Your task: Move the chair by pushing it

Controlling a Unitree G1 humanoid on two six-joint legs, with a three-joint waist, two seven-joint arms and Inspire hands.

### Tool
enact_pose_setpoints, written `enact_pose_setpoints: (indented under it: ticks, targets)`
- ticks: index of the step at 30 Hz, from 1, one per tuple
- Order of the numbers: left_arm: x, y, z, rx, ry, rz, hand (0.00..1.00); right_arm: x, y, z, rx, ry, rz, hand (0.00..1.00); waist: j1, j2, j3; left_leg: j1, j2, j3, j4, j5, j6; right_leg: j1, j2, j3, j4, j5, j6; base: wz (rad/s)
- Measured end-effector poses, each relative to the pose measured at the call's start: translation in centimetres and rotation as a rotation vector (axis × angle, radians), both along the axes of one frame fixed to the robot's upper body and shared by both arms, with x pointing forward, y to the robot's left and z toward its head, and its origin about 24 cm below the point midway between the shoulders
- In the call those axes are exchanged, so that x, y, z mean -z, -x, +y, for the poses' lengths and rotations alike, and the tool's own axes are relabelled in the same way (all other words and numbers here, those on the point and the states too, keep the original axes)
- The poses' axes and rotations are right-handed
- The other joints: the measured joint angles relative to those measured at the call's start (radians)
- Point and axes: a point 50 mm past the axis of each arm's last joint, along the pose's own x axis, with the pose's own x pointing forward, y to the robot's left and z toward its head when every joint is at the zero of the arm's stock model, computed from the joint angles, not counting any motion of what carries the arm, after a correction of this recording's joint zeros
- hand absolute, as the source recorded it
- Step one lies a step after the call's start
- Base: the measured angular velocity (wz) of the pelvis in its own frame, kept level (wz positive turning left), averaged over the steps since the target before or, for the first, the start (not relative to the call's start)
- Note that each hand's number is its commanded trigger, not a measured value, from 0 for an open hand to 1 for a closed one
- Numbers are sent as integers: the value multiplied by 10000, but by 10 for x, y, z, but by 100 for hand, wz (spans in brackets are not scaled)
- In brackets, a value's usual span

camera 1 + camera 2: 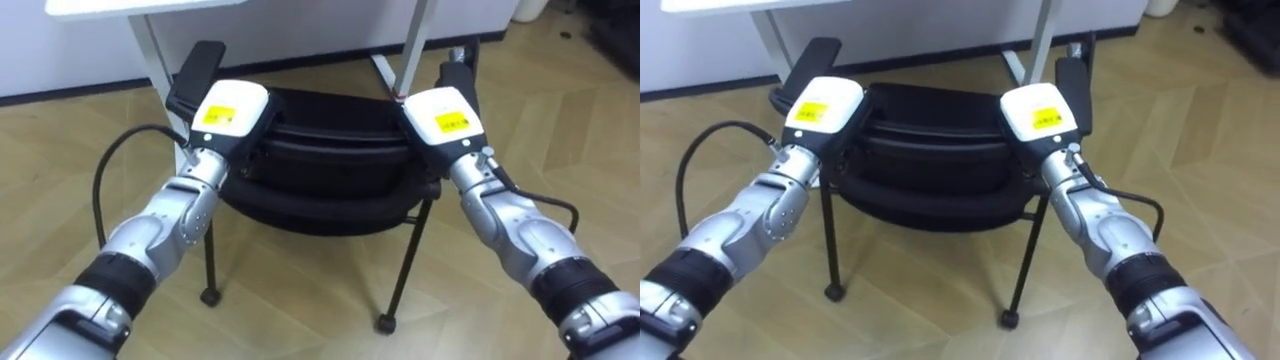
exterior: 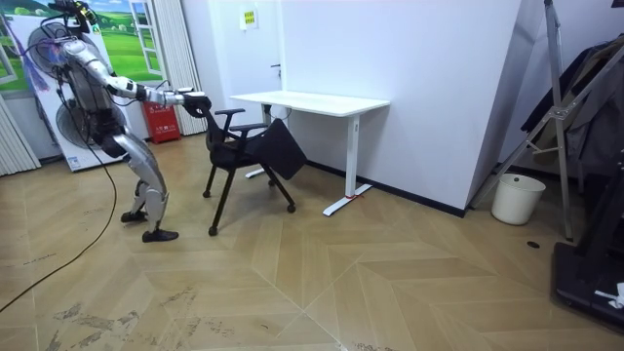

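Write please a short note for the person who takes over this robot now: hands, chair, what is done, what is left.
Left hand: on the left top of the chair back.
Right hand: on the right top of it. Both are closed on it.
Chair: faces the white desk, with the robot standing behind it.
Done: both hands are placed.
Left: it seems the chair is not yet pushed in under the desk.
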Motion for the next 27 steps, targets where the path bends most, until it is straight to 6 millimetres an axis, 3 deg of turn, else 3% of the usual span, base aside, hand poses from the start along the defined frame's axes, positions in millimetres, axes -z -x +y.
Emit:
enact_pose_setpoints:
  ticks: [2, 3, 4, 6, 7, 8, 9, 11, 12, 13, 15, 16, 17, 21, 24, 26, 27]
  targets:
    - [2, 1, 1, -9, -68, 77, 100, 4, 2, 0, -14, -26, 169, 100, -11, -96, 8, -637, 101, -155, 1049, 1157, 196, 275, 38, -163, -37, -111, -98, 18]
    - [3, 1, 1, -20, -72, 99, 100, 5, 2, 1, -17, -31, 200, 100, -11, -96, 19, -791, 103, -216, 1302, 1480, 245, 346, 52, -173, -40, -136, -153, 19]
    - [5, 2, 2, -49, -60, 193, 100, 6, 2, 2, -43, -47, 210, 100, -33, -67, 39, -1066, 82, -342, 1771, 2017, 366, 506, 63, -194, -19, -206, -259, 18]
    - [7, 2, 0, -67, 26, 276, 100, 6, 3, 2, -40, -34, 224, 100, -58, -9, 51, -1635, -167, -137, 2013, 1947, 413, 672, 20, -278, 45, -402, -331, 12]
    - [8, 3, -1, -63, 42, 290, 100, 7, 3, 1, -22, -41, 247, 100, -22, -10, 78, -2008, -384, 181, 1872, 1686, 607, 727, -11, -259, 111, -531, -312, -7]
    - [9, 4, -3, -44, 94, 297, 100, 7, 3, 1, -36, -35, 257, 100, -5, 63, 105, -2325, -715, 426, 1401, 1465, 587, 831, -2, -246, 144, -664, -172, -10]
    - [10, 4, -4, -48, 122, 324, 100, 7, 3, 0, -38, -20, 268, 100, -6, 101, 99, -2422, -890, 542, 1021, 1393, 574, 890, 1, -227, 141, -721, -103, -12]
    - [13, 7, -5, -87, 224, 402, 100, 7, 4, -4, -61, 119, 287, 100, 10, 263, 76, -2470, -1450, 844, -1471, 1377, 543, 1061, 3, -226, 131, -839, -14, -21]
    - [13, 8, -5, -94, 241, 405, 100, 7, 4, -4, -73, 140, 278, 100, 20, 294, 75, -2409, -1550, 822, -2157, 1413, 550, 1060, 8, -228, 134, -877, 24, -15]
    - [13, 8, -7, -65, 269, 430, 100, 7, 5, -5, -73, 118, 271, 100, 7, 400, -17, -2325, -1702, 774, -3270, 1533, 640, 1109, 6, -209, 163, -981, 147, -7]
    - [13, 8, -7, -69, 246, 398, 100, 7, 5, -7, -9, 155, 216, 100, 39, 323, -111, -2137, -1918, 889, -3543, 1818, 792, 1107, -80, 136, 174, -1094, 414, -17]
    - [11, 7, -5, -59, 225, 289, 100, 8, 5, -6, 6, 134, 121, 100, 67, 191, -109, -2002, -2078, 992, -3706, 1819, 856, 1103, -152, 372, 103, -1091, 606, -31]
    - [9, 7, -5, -28, 223, 217, 100, 8, 6, -6, 10, 96, 23, 100, 152, 176, -138, -1944, -2076, 1103, -3741, 1799, 917, 1180, -144, 468, -104, -1022, 757, -26]
    - [0, 4, -1, 8, 66, -151, 100, 3, 2, -3, -3, -35, -295, 100, 226, 35, -201, -1964, -2128, 1363, -3644, 1647, 1360, 1283, -226, 664, -448, -1038, 948, -15]
    - [-5, 2, 1, 1, 16, -305, 100, 0, 1, 0, 41, -139, -505, 100, 243, -130, -226, -1840, -2344, 1571, -3462, 1394, 1735, 1447, -536, 767, -485, -1152, 1145, -17]
    - [-13, 0, 2, 0, 50, -486, 100, -7, -1, 4, 38, -199, -797, 100, 239, -286, -215, -1855, -2666, 1655, -3160, 920, 2018, 1339, -866, 880, -34, -1366, 1330, -16]
    - [-14, -1, 3, -49, 98, -543, 100, -9, -3, 4, 30, -179, -877, 100, 250, -288, -216, -1891, -2690, 1674, -3040, 780, 2023, 1206, -947, 859, 333, -1351, 1337, -29]
